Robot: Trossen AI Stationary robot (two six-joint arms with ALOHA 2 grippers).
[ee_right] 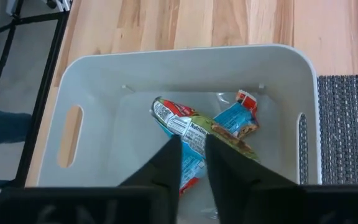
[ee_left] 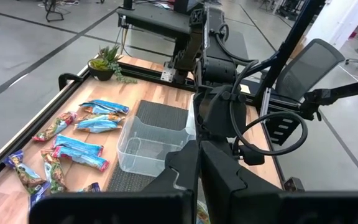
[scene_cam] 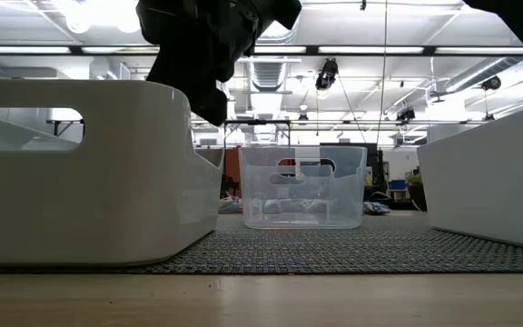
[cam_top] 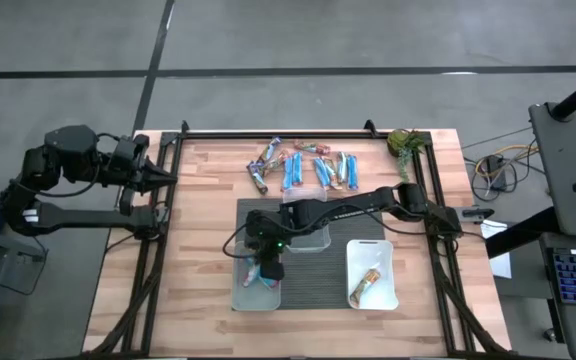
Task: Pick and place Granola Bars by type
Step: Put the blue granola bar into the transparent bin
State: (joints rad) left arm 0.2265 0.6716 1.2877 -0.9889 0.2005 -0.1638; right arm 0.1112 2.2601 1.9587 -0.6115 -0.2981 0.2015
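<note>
The right gripper [cam_top: 268,268] is hanging over the left-hand white rectangular plastic tub [cam_top: 240,290], its two dark fingers [ee_right: 166,163] standing narrow with only a thin gap between them and nothing visibly pinched; directly beneath them, on the tub's floor, two shiny granola bars, one mostly green-and-brown-wrapped and one blue-wrapped, are lying crossed, one running from the fingers away toward the far wall, the other slanting off to one side with a red-tipped end; whether the fingers are touching the nearer bar cannot be told. So the bars already in this tub are lying straight below the pincer, while the unsorted heap of wrapped bars, mostly blue with some tan and dark ones [cam_top: 303,168], is waiting well apart at the table's far edge, near the small green plant [cam_top: 404,143]; the right arm is by far the nearer to it. The left gripper [cam_top: 158,178] is resting shut at the table's left edge. A tan-wrapped bar [cam_top: 367,284] is lying in the right-hand white tub [cam_top: 388,250]; a clear plastic tub [ee_left: 143,149] is standing between.
</note>
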